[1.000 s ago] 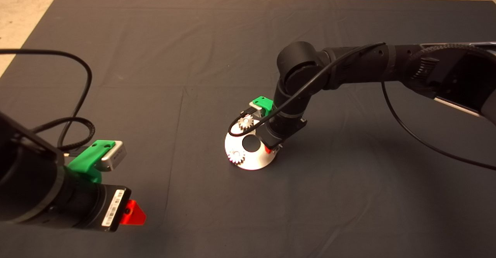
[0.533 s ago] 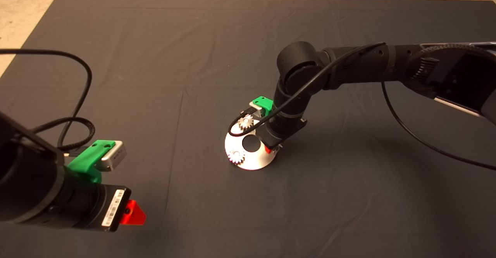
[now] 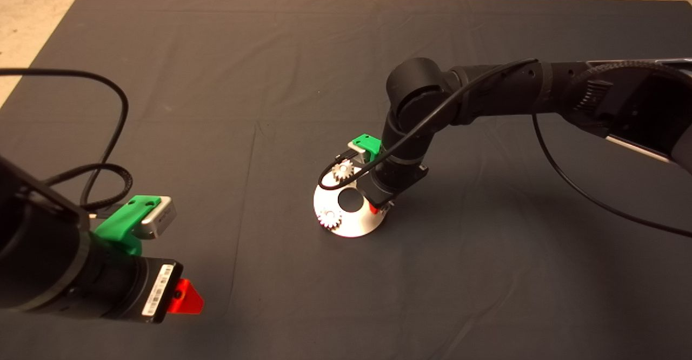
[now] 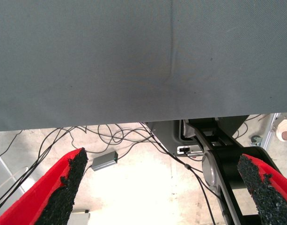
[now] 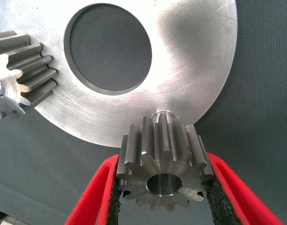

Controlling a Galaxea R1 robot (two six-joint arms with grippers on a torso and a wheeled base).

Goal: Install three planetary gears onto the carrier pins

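- The dark mat carries the round silver disc, near its middle.
- The right gripper stands over the disc's right rim, clamped on a third gear just above a bare carrier pin.
- The left gripper waits at the mat's lower left, fingers spread wide apart, holding nothing.
- Two planetary gears sit on the disc: one at its far edge, one at its near-left edge.

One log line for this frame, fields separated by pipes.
right hand: shut on third gear, above free pin | disc: two gears seated | left hand: open, parked lower left
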